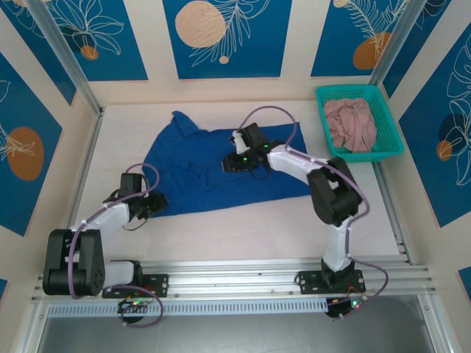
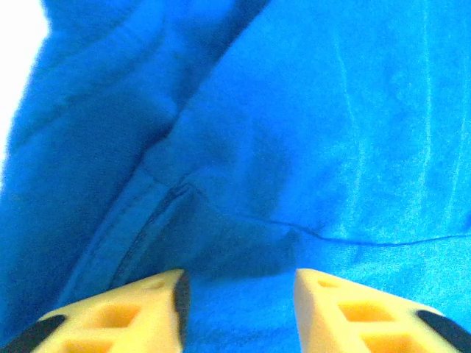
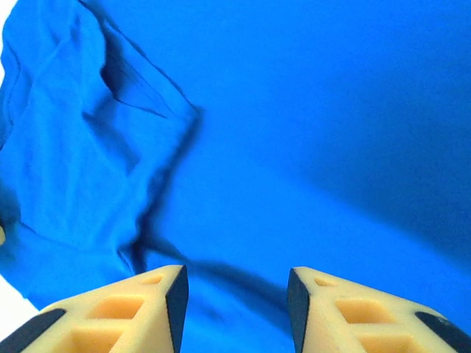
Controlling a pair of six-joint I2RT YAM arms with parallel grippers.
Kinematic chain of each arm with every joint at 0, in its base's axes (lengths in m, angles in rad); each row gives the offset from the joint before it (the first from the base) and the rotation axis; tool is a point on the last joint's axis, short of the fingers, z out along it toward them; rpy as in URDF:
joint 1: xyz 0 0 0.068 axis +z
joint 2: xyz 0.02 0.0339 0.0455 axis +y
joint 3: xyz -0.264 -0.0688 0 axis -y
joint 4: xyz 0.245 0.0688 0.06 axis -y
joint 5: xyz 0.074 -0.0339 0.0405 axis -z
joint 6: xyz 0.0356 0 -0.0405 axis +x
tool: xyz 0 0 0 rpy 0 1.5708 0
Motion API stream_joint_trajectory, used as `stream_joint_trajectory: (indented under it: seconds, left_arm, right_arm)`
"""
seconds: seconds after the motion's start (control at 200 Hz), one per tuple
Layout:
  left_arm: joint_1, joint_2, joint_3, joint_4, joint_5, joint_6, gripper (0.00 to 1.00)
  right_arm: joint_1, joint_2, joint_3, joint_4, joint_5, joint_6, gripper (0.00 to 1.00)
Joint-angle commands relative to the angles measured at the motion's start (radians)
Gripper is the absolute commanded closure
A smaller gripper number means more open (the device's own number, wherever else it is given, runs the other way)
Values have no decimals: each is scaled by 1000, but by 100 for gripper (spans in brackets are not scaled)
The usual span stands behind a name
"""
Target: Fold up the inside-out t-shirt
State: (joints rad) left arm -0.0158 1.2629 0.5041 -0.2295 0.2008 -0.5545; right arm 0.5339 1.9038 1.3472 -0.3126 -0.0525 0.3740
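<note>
Cloth takes up the middle of the pale, flat table. The royal-blue, short-sleeved soft t-shirt lies spread out from the centre toward the far edge, with one pointed part drawn toward the far-left corner. It is not flat: ridges and a seam fold show in both wrist views. I judge the folding barely begun and the shirt in need of smoothing first.

The left gripper sits low at the shirt's near-left corner, on the side toward the table's left edge. Its yellow fingers stand moderately apart, with cloth lying beneath them and nothing pinched between. That spot makes sense as a place to take a hem corner for a pull or a fold.

The right gripper reaches out over the middle of the shirt. Its yellow fingers are likewise parted to a middling width above a creased flap, gripping nothing. It is only passing quickly over the centre.

The teal plastic basket stands at the far-right corner, only a small gap from the shirt. A crumpled dusty-pink garment lies inside it, out of the way of the work.
</note>
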Motion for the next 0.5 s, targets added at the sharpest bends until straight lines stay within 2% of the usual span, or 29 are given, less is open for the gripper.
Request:
stream_joint_trajectory:
  seconds: [0.0,0.105,0.25,0.39,0.495]
  left_arm:
    - [11,-67,35,-41,-42,-2,50]
    - [9,-65,64,-33,-15,-2,44]
    - [5,-17,87,17,25,-5,42]
    - [-10,60,115,67,60,-5,42]
    - [-10,108,120,69,31,-2,42]
  right_arm:
    - [-104,-155,-155,-127,49,14,57]
    - [-220,-212,-250,-186,40,62,58]
    - [-351,-213,-298,-241,57,99,60]
    - [-436,-197,-324,-268,66,118,61]
    - [-472,-181,-343,-298,59,127,63]
